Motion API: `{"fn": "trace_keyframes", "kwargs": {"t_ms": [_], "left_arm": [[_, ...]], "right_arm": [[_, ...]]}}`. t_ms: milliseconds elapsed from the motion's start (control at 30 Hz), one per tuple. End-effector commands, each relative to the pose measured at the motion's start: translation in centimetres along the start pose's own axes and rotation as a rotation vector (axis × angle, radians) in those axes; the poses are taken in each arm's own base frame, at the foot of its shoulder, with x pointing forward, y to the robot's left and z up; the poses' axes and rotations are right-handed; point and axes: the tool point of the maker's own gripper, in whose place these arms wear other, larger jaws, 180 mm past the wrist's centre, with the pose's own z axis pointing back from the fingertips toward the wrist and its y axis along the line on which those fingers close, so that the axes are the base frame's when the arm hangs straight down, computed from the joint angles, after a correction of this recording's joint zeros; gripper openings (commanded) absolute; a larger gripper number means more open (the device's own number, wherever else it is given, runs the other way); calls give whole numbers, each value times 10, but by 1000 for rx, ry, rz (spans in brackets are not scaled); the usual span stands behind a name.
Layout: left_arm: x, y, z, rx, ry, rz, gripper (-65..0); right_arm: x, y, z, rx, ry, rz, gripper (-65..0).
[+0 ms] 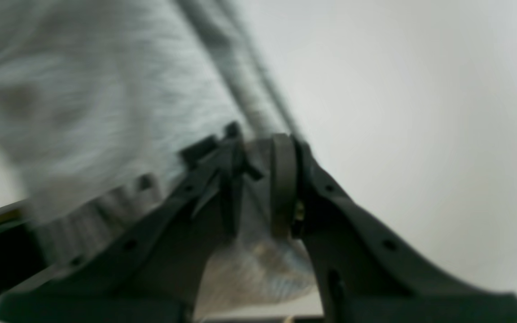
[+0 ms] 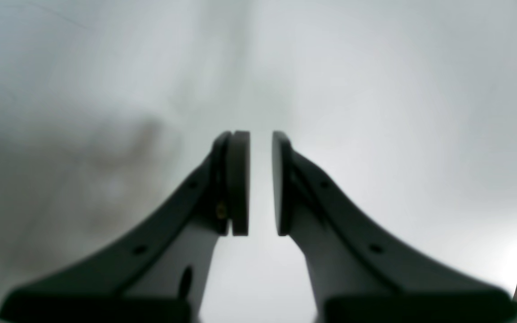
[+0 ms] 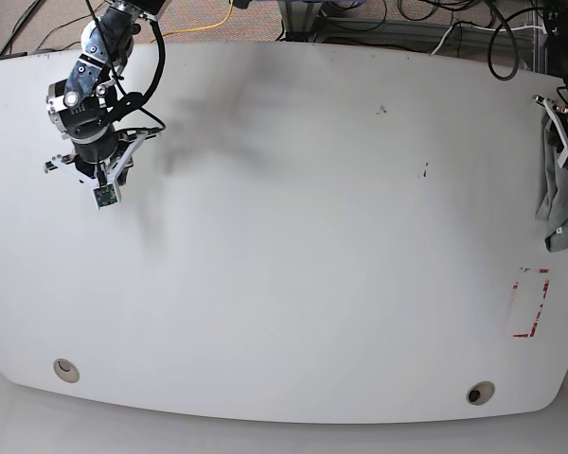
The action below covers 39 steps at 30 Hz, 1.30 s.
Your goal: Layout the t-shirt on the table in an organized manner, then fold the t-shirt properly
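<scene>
The heather-grey t-shirt (image 3: 563,203) lies bunched at the right edge of the white table (image 3: 293,265). My left gripper (image 3: 560,128) is above it at that edge. In the left wrist view the left gripper (image 1: 258,139) is nearly shut with nothing between its pads, with the t-shirt (image 1: 106,112) lying below it. My right gripper (image 3: 99,189) hovers over the far left of the table, well away from the shirt. In the right wrist view the right gripper (image 2: 260,134) shows a narrow gap between its pads with nothing in it.
A red tape rectangle outline (image 3: 532,303) lies near the table's right front. Two metal grommets (image 3: 65,369) (image 3: 479,392) sit near the front edge. Dark specks (image 3: 382,110) mark the far middle. Cables (image 3: 379,19) lie beyond the far edge.
</scene>
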Motion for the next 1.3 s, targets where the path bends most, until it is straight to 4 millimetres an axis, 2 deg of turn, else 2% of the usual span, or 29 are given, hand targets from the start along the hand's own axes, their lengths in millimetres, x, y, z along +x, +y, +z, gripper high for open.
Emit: {"fn": "trace_keyframes", "kwargs": {"t_ms": [0,133,333,400,533,600,733,800,833,900,1067,1100,1167,1267], "left_arm": [[17,24,17,76,-26,-61,-551],[32,20,29,72,-67,-109,-550],[75,-8,40,43,-193,-160,-550],[98,-15,44,51,-262,-155,-550],[161,-38,52,57,-450,-113,-550],[186,-48,54,73,-523,-70,-550],[216,-61,47,114,-580,7,-551],[236,-72,45,124,-618,15,-553],[246,-86,44,107,-644,13,-553],[258,-107,45,78,-696,7,-553],[255,-160,47,-28,-789,-13,-553],[253,-165,47,-39,-792,-15,-553],[241,-185,44,-79,-796,0,-553],[216,-199,41,-87,-755,32,-553]], "right_arm": [[12,-7,5,-22,-44,8,-571],[13,-7,5,-22,-47,8,-571],[22,-4,5,-2,-85,-5,-571],[30,-6,4,-2,-108,-9,-571],[50,-14,3,-26,-155,-2,-571],[64,-10,2,-30,-191,35,-571],[81,2,0,-42,-241,126,-571],[88,14,-3,-23,-280,166,-572],[89,24,-5,9,-314,173,-572],[90,31,-5,38,-367,162,-572],[76,42,-3,100,-442,99,-572],[74,43,-4,108,-444,92,-572],[58,45,-4,129,-441,57,-572],[33,49,0,161,-416,37,-572]]}}
